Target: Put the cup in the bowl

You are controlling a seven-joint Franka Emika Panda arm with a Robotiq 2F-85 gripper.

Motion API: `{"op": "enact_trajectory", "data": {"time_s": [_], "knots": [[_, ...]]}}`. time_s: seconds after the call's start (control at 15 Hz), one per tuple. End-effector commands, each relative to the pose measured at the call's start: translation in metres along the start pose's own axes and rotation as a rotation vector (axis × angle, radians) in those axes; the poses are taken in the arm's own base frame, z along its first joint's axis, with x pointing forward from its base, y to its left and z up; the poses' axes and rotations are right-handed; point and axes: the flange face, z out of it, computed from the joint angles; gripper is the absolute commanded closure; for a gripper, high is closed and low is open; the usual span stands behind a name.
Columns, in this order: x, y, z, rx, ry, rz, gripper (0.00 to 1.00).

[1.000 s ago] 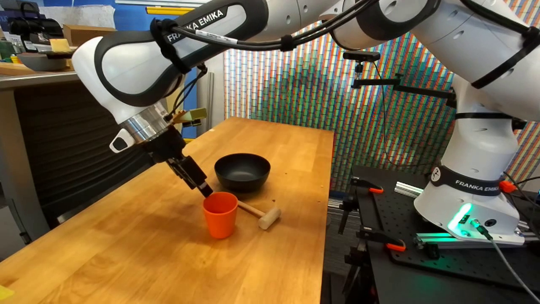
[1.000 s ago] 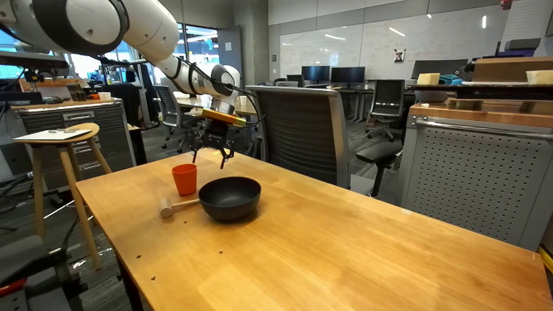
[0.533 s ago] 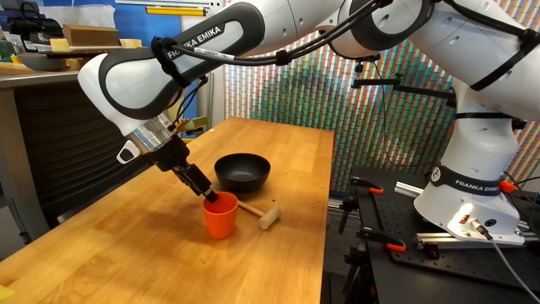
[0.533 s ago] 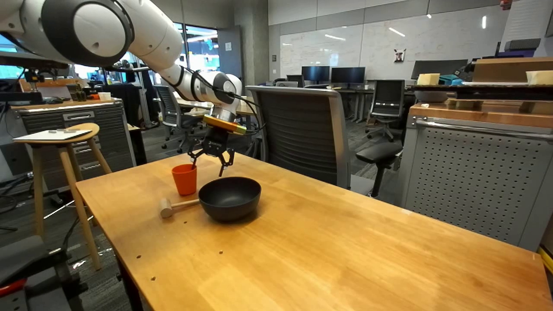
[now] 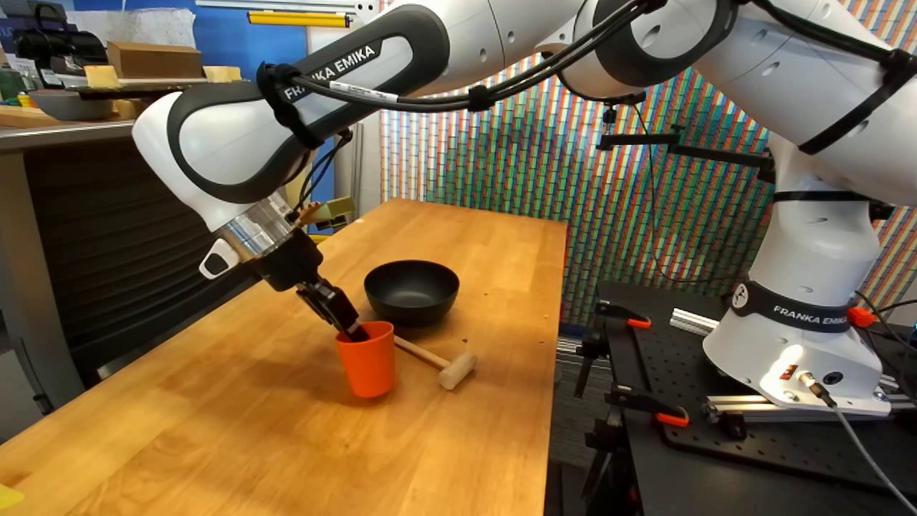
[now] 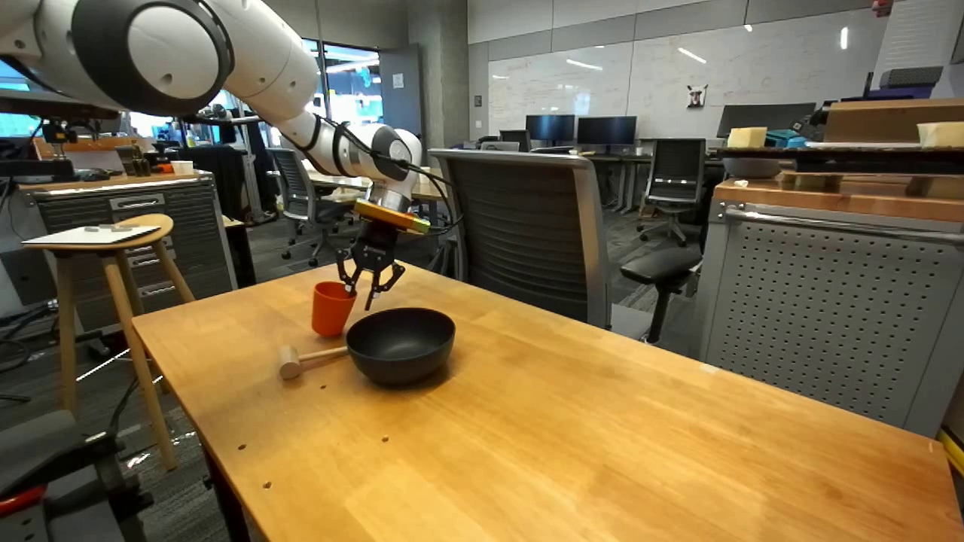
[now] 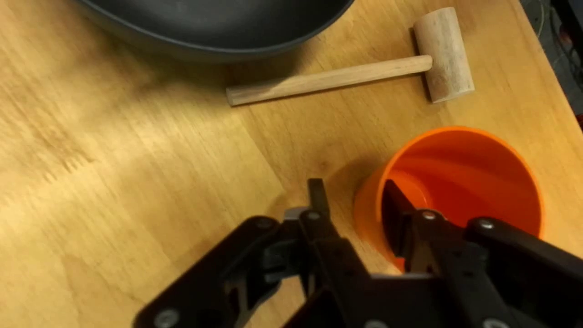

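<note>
A: First entry, the cup (image 7: 469, 177). Location?

B: Right side of the wrist view, on the table (image 6: 602, 429), outside the bowl (image 7: 218, 25). Mouth up; long axis near vertical, slight lean in both exterior views.

A: Gripper (image 7: 353, 189), quantity one. Fingers?

B: Parted, not clenched. Inner finger (image 7: 396, 209): within the cup's mouth, at the wall, apparently touching. Outer finger (image 7: 317, 196): left of the wall, apart from it, wood showing in the gap.

A: Governing relation?

B: Cup wall between the fingers, nearer the inner one. My judgement: the outer finger's gap must close before any lift towards the bowl, top left of the wrist view.

A: Between cup and bowl?

B: One mallet (image 7: 364, 74), wooden, lying flat. To be cleared in the carry, I judge.

A: Surface and room?

B: Table: honey-coloured, grained, small dark marks at lower left in an exterior view. There too: stool (image 6: 154, 224), left; chair (image 6: 520, 233), upper centre; whiteboard (image 6: 602, 90), upper right.
</note>
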Motion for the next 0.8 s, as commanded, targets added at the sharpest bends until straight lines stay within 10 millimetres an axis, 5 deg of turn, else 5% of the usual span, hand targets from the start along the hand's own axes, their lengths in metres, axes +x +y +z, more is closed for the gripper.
{"op": "enact_trajectory", "data": {"time_s": [0.0, 0.4, 0.73], "knots": [[-0.003, 0.001, -0.007, 0.019, -0.009, -0.036, 0.96], [-0.027, 0.007, -0.027, 0.028, 0.011, -0.055, 0.98], [-0.082, 0.035, -0.069, -0.058, 0.09, 0.092, 0.98]]}}
